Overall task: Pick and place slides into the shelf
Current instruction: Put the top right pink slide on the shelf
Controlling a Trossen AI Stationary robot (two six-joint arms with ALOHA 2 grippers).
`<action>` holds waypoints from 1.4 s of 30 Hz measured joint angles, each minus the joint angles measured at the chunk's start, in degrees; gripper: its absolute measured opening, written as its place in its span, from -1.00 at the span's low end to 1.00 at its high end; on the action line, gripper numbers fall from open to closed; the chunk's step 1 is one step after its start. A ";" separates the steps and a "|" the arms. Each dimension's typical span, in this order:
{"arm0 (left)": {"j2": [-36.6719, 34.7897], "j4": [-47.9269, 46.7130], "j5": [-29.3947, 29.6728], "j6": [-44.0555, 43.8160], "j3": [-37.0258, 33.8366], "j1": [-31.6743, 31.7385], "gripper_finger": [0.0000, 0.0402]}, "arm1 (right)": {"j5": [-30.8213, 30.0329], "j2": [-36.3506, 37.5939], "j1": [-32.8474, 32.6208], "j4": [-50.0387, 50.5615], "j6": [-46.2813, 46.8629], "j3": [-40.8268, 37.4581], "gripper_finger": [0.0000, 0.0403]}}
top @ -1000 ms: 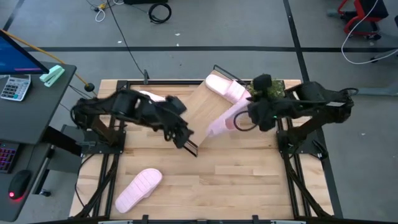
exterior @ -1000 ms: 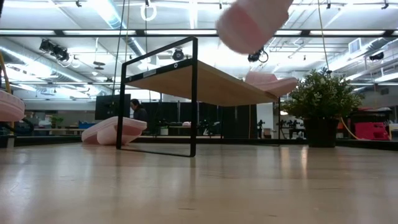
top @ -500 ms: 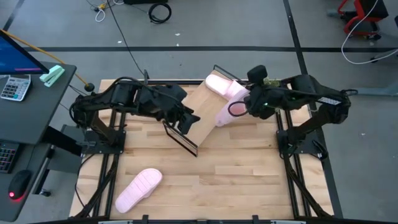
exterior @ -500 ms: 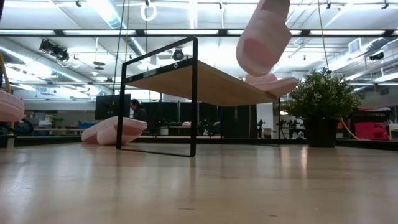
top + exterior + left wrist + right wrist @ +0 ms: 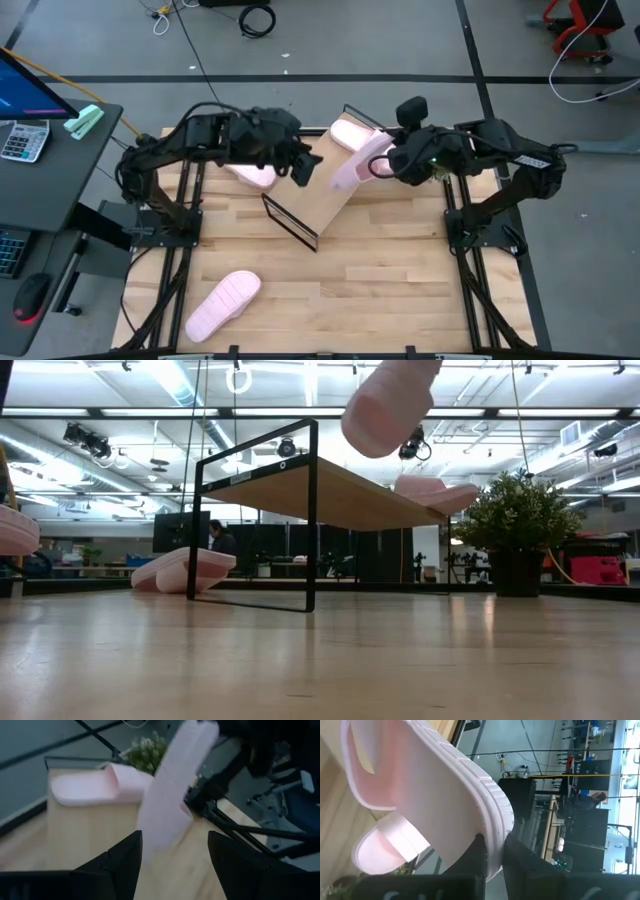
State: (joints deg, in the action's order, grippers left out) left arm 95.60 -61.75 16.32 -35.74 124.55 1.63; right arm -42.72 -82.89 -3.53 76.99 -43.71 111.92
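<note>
right gripper: (image 5: 378,166) over the far right part of the shelf board, fingers clamped on the rim of one pale pink foam slide (image 5: 352,165); sole edge pinched between the dark fingers (image 5: 479,851) in the right wrist view.
held slide: airborne above the board, tilted, toe end pointing toward the left arm; in the low view it hangs above the shelf top (image 5: 385,405), not touching it.
shelf: small rack with light wood rectangular board top on thin black wire frame (image 5: 325,195), set at an angle in the middle of the butcher-block table (image 5: 380,290).
slide on shelf: second pale pink slide (image 5: 350,136) lies flat on the far corner of the board, just beside the held one.
left gripper: (image 5: 303,167) above the far left edge of the shelf, fingers spread apart, holding nothing; both fingertips (image 5: 125,857) show with a gap in the left wrist view.
slide by left arm: third pink slide (image 5: 252,173) on the table under the left arm, partly hidden.
near slide: fourth pink slide (image 5: 222,304) flat on the table's near left part, well apart from the shelf.
background: potted green plant (image 5: 515,525) on the table's far right part.
</note>
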 joint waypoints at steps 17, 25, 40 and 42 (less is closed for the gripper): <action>7.05 6.21 -13.14 12.76 -0.07 5.32 0.35 | -0.73 -0.11 -0.83 -2.00 6.35 -0.02 -0.81; 7.48 10.36 -13.16 15.41 0.00 5.31 0.51 | -0.33 -0.11 -0.85 -1.83 7.54 -0.02 -0.81; 7.47 6.93 -10.91 14.41 -0.02 3.97 0.54 | 1.94 -0.11 -0.83 -1.62 8.60 -0.02 -0.81; 7.56 7.93 -10.56 14.53 -0.02 4.26 0.55 | 2.68 -0.11 -0.83 -1.62 9.18 -0.02 -0.81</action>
State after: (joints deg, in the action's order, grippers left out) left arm 103.16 -53.82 5.76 -21.21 124.53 5.90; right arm -40.03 -83.00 -4.36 75.37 -34.53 111.90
